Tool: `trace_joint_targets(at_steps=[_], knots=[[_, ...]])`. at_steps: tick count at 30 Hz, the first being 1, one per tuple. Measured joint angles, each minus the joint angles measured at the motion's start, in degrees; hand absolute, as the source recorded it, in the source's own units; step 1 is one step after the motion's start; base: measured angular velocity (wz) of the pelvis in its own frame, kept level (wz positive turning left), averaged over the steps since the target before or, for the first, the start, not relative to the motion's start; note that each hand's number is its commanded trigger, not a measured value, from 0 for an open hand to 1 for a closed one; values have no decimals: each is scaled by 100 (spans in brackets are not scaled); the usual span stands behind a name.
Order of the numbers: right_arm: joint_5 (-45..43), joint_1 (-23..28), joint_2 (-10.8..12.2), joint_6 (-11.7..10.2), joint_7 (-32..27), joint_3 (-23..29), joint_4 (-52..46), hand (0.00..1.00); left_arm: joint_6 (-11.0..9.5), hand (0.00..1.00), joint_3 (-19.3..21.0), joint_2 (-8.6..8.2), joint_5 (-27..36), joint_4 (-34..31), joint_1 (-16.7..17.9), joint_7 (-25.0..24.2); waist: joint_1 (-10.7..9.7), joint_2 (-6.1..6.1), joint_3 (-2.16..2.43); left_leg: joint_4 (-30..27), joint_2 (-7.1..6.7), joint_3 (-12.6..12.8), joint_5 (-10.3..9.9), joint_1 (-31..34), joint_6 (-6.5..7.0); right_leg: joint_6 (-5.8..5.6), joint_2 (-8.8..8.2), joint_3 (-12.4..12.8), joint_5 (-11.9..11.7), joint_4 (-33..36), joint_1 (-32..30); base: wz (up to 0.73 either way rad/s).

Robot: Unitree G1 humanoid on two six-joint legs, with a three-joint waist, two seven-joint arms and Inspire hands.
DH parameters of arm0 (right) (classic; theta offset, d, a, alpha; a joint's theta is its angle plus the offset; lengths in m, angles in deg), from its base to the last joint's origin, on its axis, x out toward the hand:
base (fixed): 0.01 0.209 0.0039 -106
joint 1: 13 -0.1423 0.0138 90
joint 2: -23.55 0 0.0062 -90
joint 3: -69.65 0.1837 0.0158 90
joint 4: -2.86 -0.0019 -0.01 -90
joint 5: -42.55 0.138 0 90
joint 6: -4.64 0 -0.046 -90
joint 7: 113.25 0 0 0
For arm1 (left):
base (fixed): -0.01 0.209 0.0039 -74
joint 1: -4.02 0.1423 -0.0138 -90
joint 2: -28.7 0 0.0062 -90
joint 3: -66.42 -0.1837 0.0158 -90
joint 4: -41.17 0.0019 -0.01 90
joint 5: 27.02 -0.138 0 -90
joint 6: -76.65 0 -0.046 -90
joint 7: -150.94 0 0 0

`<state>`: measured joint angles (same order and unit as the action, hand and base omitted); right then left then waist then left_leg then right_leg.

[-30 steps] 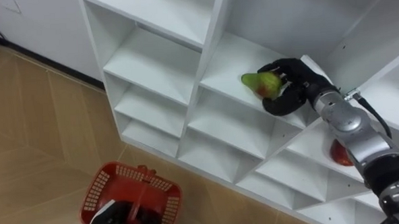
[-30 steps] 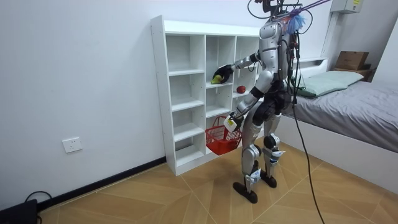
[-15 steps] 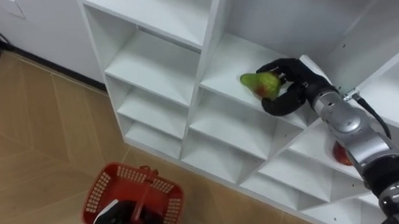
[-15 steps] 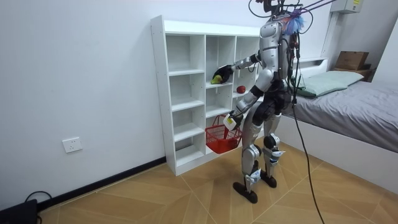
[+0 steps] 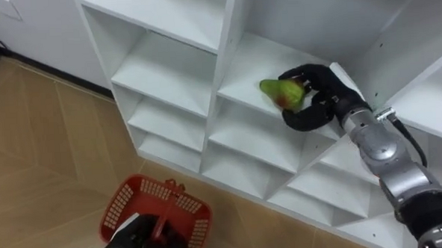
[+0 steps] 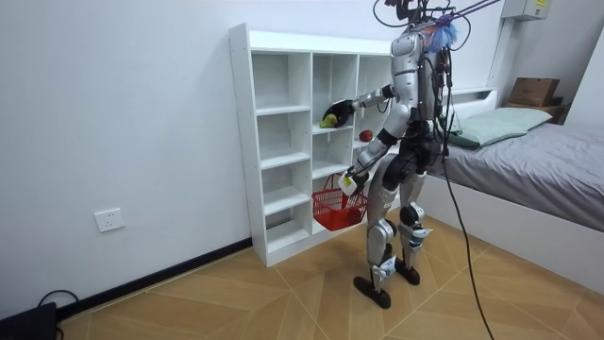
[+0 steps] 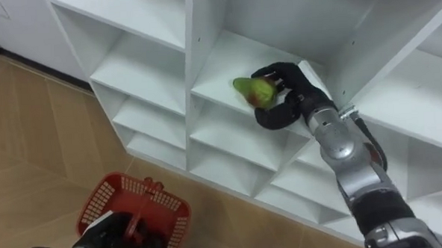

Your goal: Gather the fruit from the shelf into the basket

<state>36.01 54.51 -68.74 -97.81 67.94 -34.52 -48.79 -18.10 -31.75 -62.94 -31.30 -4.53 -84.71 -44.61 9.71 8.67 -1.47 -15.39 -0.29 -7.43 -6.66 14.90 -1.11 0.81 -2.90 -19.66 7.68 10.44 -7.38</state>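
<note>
Barely anything has moved in the last second: the right hand (image 5: 318, 97) still grips the green fruit (image 5: 281, 92) at the closet (image 5: 181, 73), and the basket (image 5: 126, 209) hangs a touch higher.

Standing upright on the wooden floor (image 6: 283, 293) with the bed (image 6: 538, 151) behind it, the robot reaches its right arm into the middle column of the white closet. The dark fingers and thumb there are curled round the green, red-blushed fruit at the front edge of a shelf board; I cannot tell whether the fruit touches the board. The left hand (image 5: 145, 239) is low at its side, fingers closed round the handle of the red basket, which hangs above the floor before the lowest shelves. A red fruit (image 6: 364, 135) sits in the next compartment, towards the bed.
</note>
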Motion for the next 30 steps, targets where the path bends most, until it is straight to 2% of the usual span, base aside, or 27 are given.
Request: trace_joint_targets(at_steps=[7, 9, 11, 13, 14, 17, 21, 25, 30], knots=[[-67, 736, 104, -18, 42, -33, -885, 100, -79, 100, -4, -252, -16, -159, -42, 125, -30, -147, 85, 22, 57, 272, -25, -52, 22, 1, 8, 197, -3, 47, -59, -16], [-62, 989, 126, -38, 148, -91, -1087, 100, -168, 100, -7, -264, 7, -161, -53, 162, -148, -180, 104, 71, 66, 297, -25, -85, 22, 1, 9, 202, -3, 43, -53, 0], [-56, 1200, 137, -15, 261, -224, -1168, 100, -185, 100, -68, -265, 23, -160, -56, 223, -173, -188, 106, 75, 75, 359, -26, -126, 23, 0, 8, 238, -4, 44, -36, -10], [-89, 1428, 144, 100, 466, -414, -1182, 100, -194, 100, -129, -275, 23, -160, -95, 261, -200, -202, 100, 75, 75, 363, -30, -130, 28, -1, 5, 255, -6, 44, -32, -5], [-149, 1560, 154, 228, 615, -524, -1181, 100, -219, 100, -143, -288, 23, -160, -116, 264, -205, -213, 92, 74, 78, 373, -30, -117, 28, -2, 7, 275, -9, 46, -52, -5], [-390, 1704, 270, 381, 899, -548, -1208, 100, -270, 100, -150, -323, 25, -160, -100, 258, -208, -292, 79, 71, 93, 450, -30, -71, 30, -3, 16, 386, -27, 69, -148, -14], [-497, 1703, 284, 370, 1101, -542, -1594, 100, -315, 100, -148, -346, 25, -160, -102, 252, -218, -386, 71, 79, 114, 580, -30, -12, 33, 0, 17, 513, -33, 137, -294, -17], [-501, 1724, 353, 370, 1303, -618, -1658, 100, -385, 100, -151, -348, 30, -160, -102, 249, -262, -386, 71, 104, 118, 611, -30, -29, 34, 0, 14, 524, -32, 135, -304, -3], [-502, 1986, 399, 378, 1681, -736, -1657, 100, -401, 100, -148, -365, 39, -158, -131, 258, -315, -383, 70, 111, 129, 724, -49, -21, 63, -6, -5, 547, -28, 198, -372, -7]])
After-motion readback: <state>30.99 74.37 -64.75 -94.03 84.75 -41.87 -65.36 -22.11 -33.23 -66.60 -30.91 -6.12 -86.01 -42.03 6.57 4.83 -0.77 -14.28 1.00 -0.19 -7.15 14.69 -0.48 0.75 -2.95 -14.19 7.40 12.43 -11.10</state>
